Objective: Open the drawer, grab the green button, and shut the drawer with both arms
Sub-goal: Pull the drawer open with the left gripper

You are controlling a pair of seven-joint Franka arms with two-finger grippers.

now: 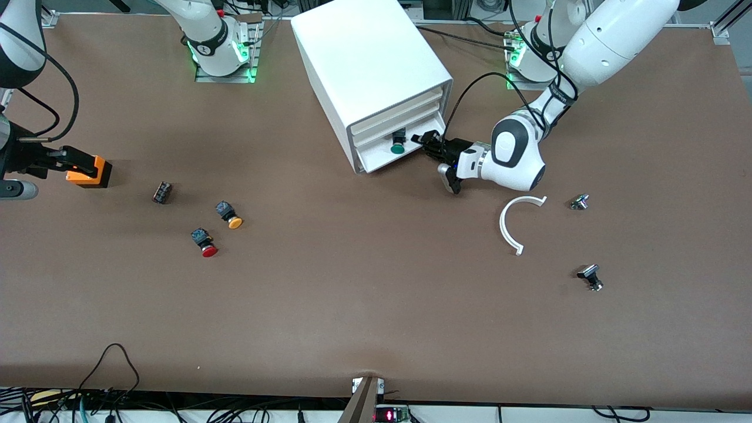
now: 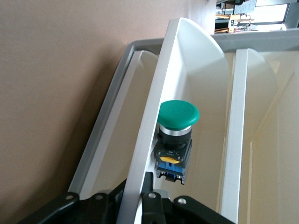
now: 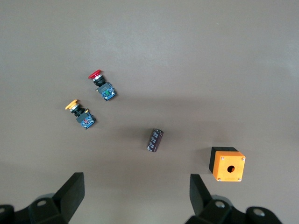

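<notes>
The white cabinet [image 1: 370, 64] stands at the middle of the table near the robots' bases. Its lowest drawer [image 1: 376, 160] is pulled partly out. The green-capped button [image 1: 398, 145] lies in it, with its dark block body toward the cabinet. My left gripper [image 1: 424, 143] is at the drawer's end toward the left arm. In the left wrist view the gripper [image 2: 140, 189] is shut on the drawer's thin white wall [image 2: 152, 116], with the button [image 2: 177, 114] just inside it. My right gripper [image 1: 73, 161] waits open and empty over the table at the right arm's end, and its wrist view shows its gripper [image 3: 135, 196] open.
An orange box [image 1: 94, 170] sits by the right gripper. A black cylinder [image 1: 162, 192], a yellow-capped button [image 1: 229, 214] and a red-capped button [image 1: 204, 242] lie nearby. A white curved strip [image 1: 510, 226] and two small metal parts [image 1: 580, 201] [image 1: 590, 276] lie toward the left arm's end.
</notes>
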